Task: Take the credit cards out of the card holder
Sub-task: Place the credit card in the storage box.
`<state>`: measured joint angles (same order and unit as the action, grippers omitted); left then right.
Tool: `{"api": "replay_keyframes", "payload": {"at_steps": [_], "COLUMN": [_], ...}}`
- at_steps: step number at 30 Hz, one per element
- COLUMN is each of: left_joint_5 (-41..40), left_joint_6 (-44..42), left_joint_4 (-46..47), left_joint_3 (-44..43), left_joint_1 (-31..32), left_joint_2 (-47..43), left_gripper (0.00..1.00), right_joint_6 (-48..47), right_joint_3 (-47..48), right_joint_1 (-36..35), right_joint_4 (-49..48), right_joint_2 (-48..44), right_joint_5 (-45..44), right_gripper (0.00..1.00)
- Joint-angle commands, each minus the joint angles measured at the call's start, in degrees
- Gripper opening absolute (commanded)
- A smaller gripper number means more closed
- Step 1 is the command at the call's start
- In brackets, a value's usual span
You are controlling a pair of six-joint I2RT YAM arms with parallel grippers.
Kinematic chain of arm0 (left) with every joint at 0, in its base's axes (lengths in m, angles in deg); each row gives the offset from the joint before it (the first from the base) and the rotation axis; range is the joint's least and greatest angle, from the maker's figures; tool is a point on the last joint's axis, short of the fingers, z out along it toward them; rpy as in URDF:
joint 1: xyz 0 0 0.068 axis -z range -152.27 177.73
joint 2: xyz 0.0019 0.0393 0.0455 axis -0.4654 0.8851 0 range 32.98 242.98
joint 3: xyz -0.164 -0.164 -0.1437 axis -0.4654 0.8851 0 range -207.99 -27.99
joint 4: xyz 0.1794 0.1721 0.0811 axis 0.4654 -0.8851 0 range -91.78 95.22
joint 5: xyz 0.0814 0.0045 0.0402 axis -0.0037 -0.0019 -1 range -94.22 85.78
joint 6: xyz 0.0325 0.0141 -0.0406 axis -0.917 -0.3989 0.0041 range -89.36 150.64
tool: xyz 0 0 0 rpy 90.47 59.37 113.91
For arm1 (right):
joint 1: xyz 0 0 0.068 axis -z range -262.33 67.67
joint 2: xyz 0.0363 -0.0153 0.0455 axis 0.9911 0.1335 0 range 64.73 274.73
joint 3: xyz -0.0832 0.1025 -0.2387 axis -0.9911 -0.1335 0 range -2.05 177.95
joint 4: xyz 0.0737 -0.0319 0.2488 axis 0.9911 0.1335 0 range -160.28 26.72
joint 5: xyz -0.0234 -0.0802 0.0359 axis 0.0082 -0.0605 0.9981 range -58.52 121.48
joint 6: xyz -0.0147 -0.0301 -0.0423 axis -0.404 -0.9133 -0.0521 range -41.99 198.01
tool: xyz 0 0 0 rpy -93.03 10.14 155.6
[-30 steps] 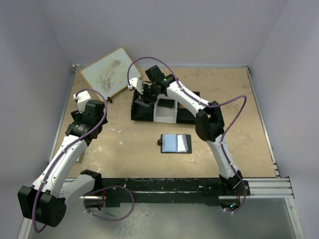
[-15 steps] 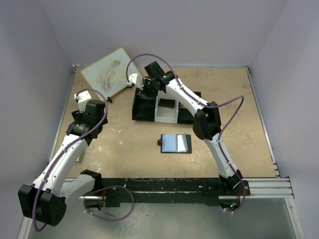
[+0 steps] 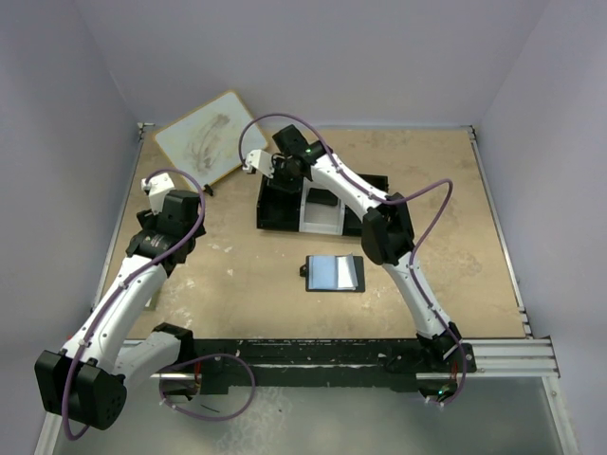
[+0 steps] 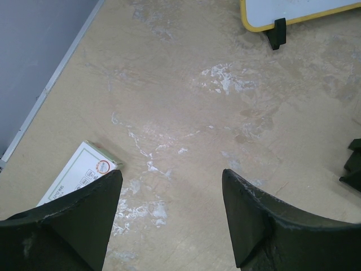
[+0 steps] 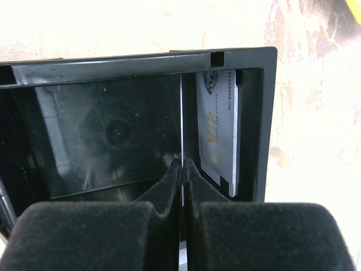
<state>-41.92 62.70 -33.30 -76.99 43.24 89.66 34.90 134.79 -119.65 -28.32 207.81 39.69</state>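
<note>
Nearer you than the tray (image 3: 270,214), the card holder (image 3: 334,273) lies open, long axis left-right. Left of the tray, your left gripper (image 4: 170,176) hangs spread. Only the right wrist view shows a grey credit card (image 5: 219,130) inside the tray, lengthwise along its wall, just beyond your right gripper (image 5: 182,164), whose fingers are pressed together.

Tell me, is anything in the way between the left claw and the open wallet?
Nothing visible: seen from above, only bare table lies between the open left gripper and the card holder.
</note>
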Motion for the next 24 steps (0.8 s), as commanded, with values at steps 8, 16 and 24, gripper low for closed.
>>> {"api": "replay_keyframes", "payload": {"at_steps": [8, 16, 24], "left_joint_5": [0.8, 1.4, 2.0], "left_joint_6": [-0.7, -1.0, -1.2], "left_joint_4": [1.7, 1.9, 2.0], "left_joint_3": [-0.4, -0.3, -0.3], "left_joint_1": [-0.1, -0.1, -0.1], "left_joint_2": [0.3, 0.9, 1.4], "left_gripper": [0.69, 0.68, 0.68], "right_joint_6": [-3.2, -4.3, -4.3], "right_joint_3": [2.5, 1.3, -1.2], "right_joint_1": [0.3, 0.2, -0.1], "right_joint_4": [-3.4, -7.0, -9.6], "right_joint_2": [1.6, 2.2, 2.0], "right_joint_5": [-7.1, -10.2, -12.5], "right_gripper": [0.00, 0.03, 0.12]}}
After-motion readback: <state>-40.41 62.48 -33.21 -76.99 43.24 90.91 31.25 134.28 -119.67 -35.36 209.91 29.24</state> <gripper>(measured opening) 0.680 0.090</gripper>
